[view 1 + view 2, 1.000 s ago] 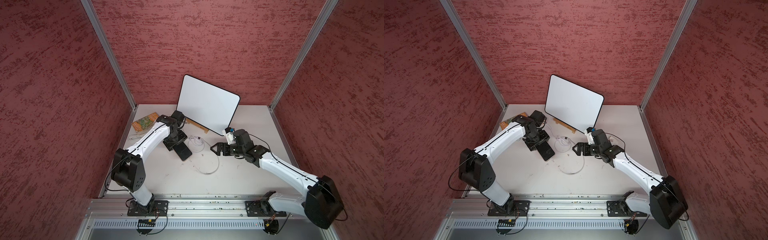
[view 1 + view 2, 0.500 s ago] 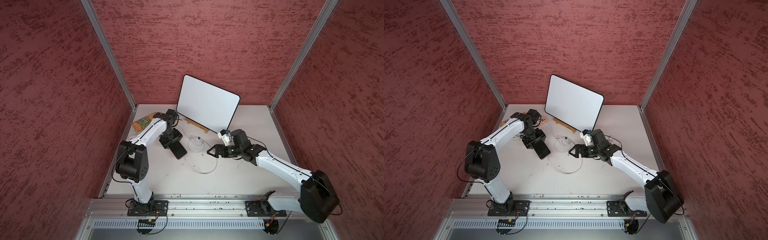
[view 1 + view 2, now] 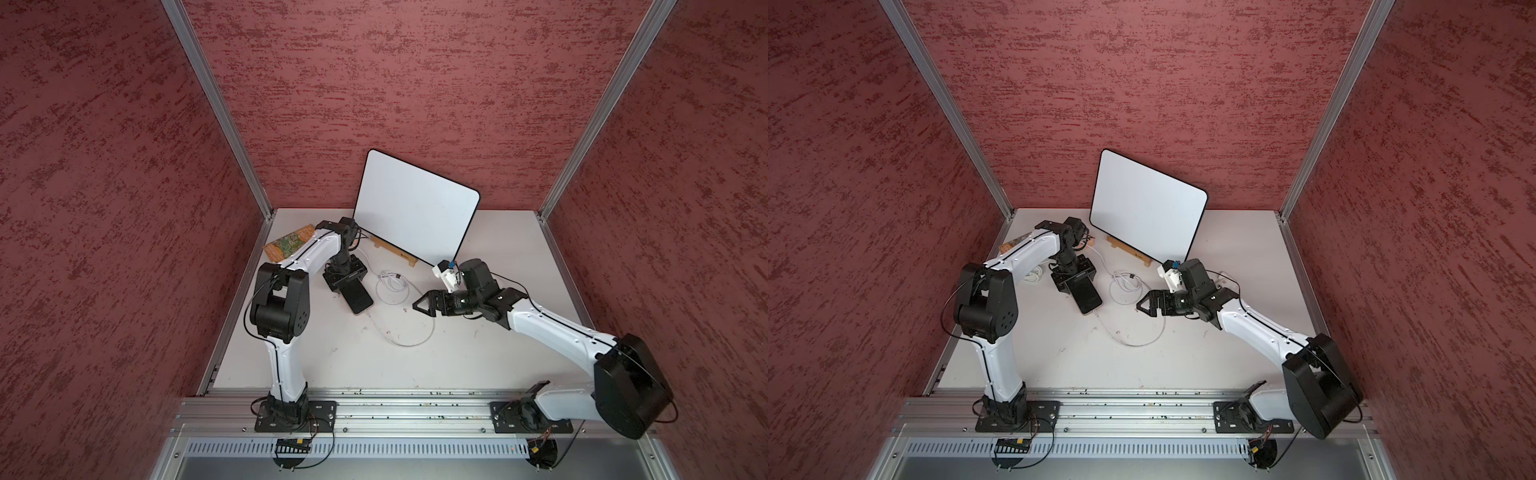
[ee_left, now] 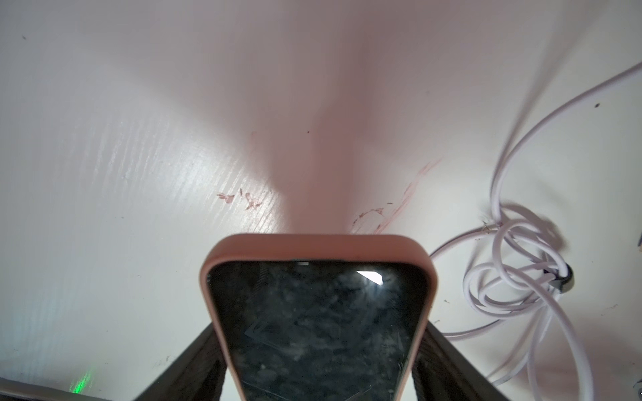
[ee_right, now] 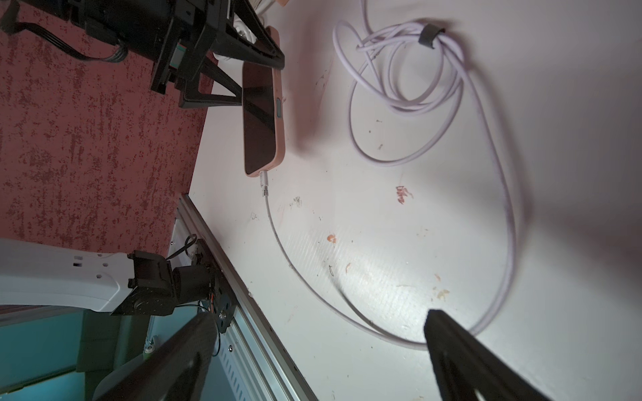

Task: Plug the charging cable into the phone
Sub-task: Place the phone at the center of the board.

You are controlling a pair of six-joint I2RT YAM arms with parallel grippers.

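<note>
The phone (image 3: 358, 297) (image 3: 1087, 297), black-screened in a tan case, is left of the table's middle. My left gripper (image 3: 348, 286) (image 3: 1077, 286) (image 4: 319, 347) is shut on it, one finger (image 4: 194, 364) pressing each long edge. In the right wrist view the phone (image 5: 260, 121) throws a shadow on the table beside it. The charging cable (image 3: 409, 343) (image 3: 1138, 343) (image 5: 503, 208) curves from a loose coil (image 4: 514, 277), and its silver plug (image 5: 264, 180) sits in the phone's near end. My right gripper (image 3: 417, 305) (image 3: 1140, 305) (image 5: 319, 317) hangs open and empty right of the coil, above the cable's curve.
A large white board (image 3: 415, 208) leans on a wooden stand at the back. An orange-green printed packet (image 3: 286, 245) lies at the back left. A thicker white cord bundle (image 3: 1034, 274) lies under my left arm. An aluminium rail (image 3: 415, 399) runs along the table's front edge.
My left arm's elbow has swung inward and up while the phone stayed almost in place. The right gripper has drifted slightly left, still open.
</note>
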